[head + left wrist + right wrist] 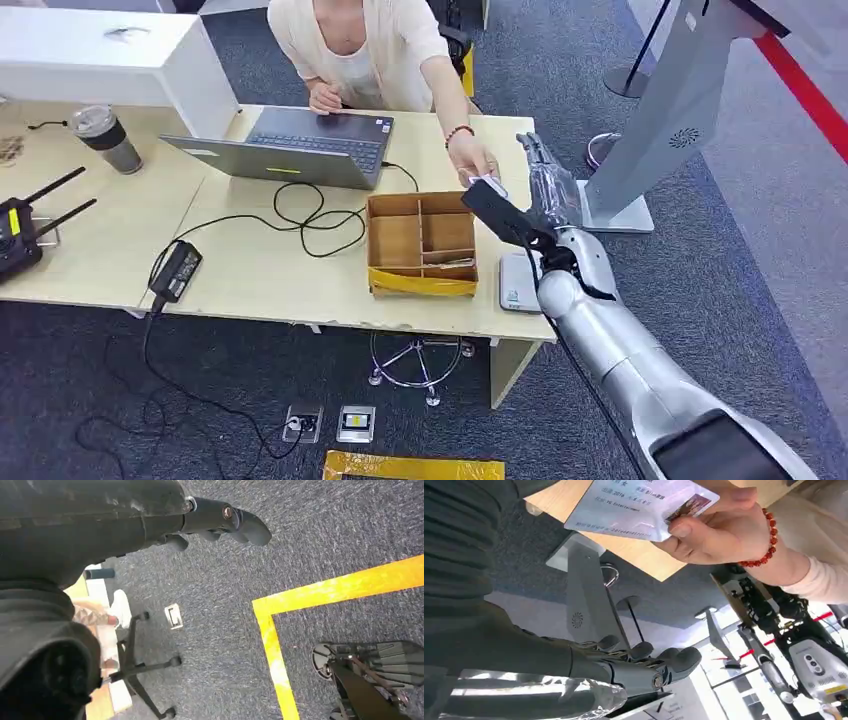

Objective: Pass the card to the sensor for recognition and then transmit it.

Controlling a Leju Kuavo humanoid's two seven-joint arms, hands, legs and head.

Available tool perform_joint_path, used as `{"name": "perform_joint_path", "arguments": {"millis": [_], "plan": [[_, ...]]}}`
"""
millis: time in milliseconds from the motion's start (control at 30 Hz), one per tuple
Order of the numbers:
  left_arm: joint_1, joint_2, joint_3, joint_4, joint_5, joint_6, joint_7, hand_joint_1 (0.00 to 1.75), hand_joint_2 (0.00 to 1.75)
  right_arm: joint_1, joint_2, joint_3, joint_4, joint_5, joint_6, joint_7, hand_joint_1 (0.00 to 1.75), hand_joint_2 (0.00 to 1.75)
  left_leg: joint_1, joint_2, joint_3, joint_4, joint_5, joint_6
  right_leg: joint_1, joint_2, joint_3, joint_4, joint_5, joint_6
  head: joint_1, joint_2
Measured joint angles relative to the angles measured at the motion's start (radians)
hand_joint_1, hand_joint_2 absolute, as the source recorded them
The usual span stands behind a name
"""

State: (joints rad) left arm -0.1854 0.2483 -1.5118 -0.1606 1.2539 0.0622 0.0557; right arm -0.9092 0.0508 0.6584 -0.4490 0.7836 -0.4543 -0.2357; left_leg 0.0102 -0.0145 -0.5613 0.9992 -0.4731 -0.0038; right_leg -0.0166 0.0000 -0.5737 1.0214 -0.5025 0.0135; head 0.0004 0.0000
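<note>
Desk edge, person's hand pinching the card just above the right hand, whose fingers lie apart, holding nothing. Risk: card released early slips past those fingers to the carpet. Left hand hangs empty.

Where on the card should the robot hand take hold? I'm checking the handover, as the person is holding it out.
Probably the free end of the card, opposite the person's hand pinching the photo end. It lies flat and thin, so the right robot hand, open nearby, should pinch across its faces.
</note>
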Motion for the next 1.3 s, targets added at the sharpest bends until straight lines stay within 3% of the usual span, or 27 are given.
{"name": "perform_joint_path", "arguments": {"millis": [133, 167, 1300], "plan": [[0.001, 0.000, -0.004, 0.000, 0.003, 0.002, 0.003, 0.00, 0.00, -0.003, 0.010, 0.001, 0.008, 0.000, 0.007, -0.003, 0.03, 1.75, 0.000, 0.000, 0.000, 0.000, 0.000, 0.000, 0.000, 0.000, 0.000, 0.000, 0.000, 0.000, 0.000, 0.000], [0.001, 0.000, -0.004, 0.000, 0.003, 0.003, 0.003, 0.00, 0.00, -0.003, 0.013, 0.002, 0.010, 0.000, 0.008, -0.005, 1.75, 1.75, 0.000, 0.000, 0.000, 0.000, 0.000, 0.000, 0.000, 0.000, 0.000, 0.000, 0.000, 0.000, 0.000, 0.000], [0.002, -0.001, -0.006, 0.000, 0.031, 0.014, 0.021, 0.00, 0.00, -0.019, 0.048, -0.004, 0.016, 0.011, 0.047, -0.009, 1.75, 1.75, 0.000, 0.000, 0.000, 0.000, 0.000, 0.000, 0.000, 0.001, 0.000, 0.000, 0.000, 0.000, 0.000, 0.000]]}}
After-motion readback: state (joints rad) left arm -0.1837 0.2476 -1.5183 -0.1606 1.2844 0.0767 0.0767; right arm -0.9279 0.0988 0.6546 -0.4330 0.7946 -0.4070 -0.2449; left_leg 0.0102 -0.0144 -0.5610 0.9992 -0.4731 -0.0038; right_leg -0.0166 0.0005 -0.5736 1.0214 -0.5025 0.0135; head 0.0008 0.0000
